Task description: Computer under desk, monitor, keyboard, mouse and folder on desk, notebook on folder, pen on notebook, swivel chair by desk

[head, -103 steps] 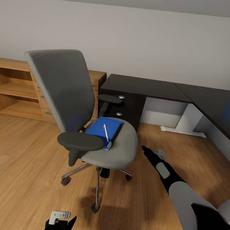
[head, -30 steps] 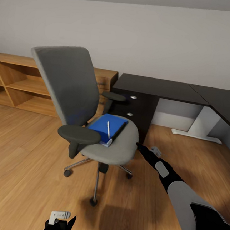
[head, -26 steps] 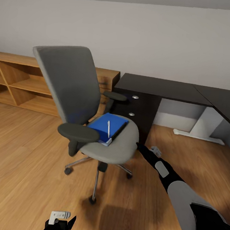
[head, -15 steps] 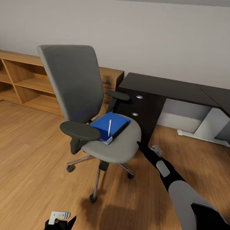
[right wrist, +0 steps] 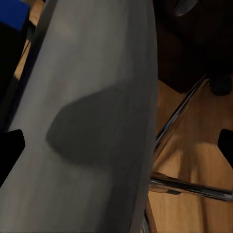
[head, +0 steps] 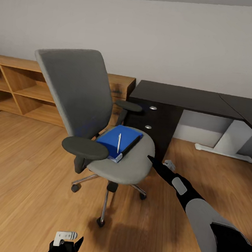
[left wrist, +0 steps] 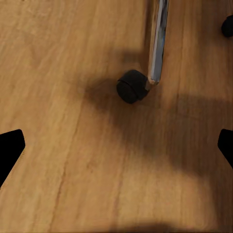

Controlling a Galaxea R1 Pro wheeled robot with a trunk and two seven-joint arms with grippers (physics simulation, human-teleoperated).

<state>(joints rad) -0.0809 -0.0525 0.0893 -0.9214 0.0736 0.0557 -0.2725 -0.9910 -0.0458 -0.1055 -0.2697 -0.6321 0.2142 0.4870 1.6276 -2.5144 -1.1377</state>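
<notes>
Blue folder (head: 115, 141) with pen (head: 119, 142) lengthwise on top lies on chair (head: 131, 167) seat, right pincer (head: 150, 159) beside seat edge, both pincers' fingers apart.

Both arms' fingers (right wrist: 10, 150) spread wide
</notes>
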